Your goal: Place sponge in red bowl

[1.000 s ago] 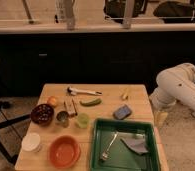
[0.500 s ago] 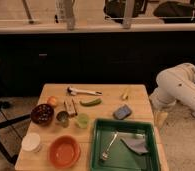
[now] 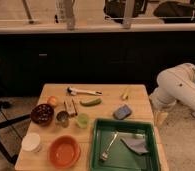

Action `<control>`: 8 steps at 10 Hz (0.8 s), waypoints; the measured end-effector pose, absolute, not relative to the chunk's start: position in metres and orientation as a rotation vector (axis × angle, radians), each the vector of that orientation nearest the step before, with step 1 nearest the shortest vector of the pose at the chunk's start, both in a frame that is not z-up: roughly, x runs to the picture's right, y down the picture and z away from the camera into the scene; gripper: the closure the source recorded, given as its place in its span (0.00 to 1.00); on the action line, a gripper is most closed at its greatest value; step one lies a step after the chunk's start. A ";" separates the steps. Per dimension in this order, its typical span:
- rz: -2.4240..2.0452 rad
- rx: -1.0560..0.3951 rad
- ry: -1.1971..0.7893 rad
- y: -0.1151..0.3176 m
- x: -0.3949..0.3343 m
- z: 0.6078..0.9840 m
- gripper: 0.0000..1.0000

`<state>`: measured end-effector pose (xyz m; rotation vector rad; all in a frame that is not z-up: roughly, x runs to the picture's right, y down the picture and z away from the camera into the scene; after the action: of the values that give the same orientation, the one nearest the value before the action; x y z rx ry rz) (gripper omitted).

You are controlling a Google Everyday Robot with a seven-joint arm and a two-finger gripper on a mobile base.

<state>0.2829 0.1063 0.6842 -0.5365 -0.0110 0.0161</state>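
Note:
The sponge (image 3: 122, 112), a blue-grey block, lies on the wooden table (image 3: 106, 95) right of centre, just above the green tray. The red bowl (image 3: 65, 150) sits empty at the table's front left. My white arm (image 3: 178, 87) hangs off the table's right side. My gripper (image 3: 161, 118) points down beside the table's right edge, right of the sponge and apart from it, with nothing seen in it.
A green tray (image 3: 97, 145) with a fork (image 3: 109, 146) and a grey cloth (image 3: 136, 145) fills the front right. A dark bowl (image 3: 42, 114), metal cup (image 3: 62, 118), green cup (image 3: 82, 120), white cup (image 3: 31, 142), orange (image 3: 52, 100), brush (image 3: 83, 91) and a green vegetable (image 3: 90, 102) are spread across the left and middle.

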 end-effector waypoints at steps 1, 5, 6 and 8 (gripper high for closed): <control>-0.030 -0.509 -0.063 0.103 0.282 0.687 0.20; -0.222 -0.475 -0.287 0.084 0.256 0.724 0.20; -0.263 -0.476 -0.317 0.085 0.248 0.735 0.20; -0.345 -0.484 -0.347 0.093 0.233 0.754 0.20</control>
<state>0.2325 0.0932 0.7540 -0.4844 -0.3467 -0.3447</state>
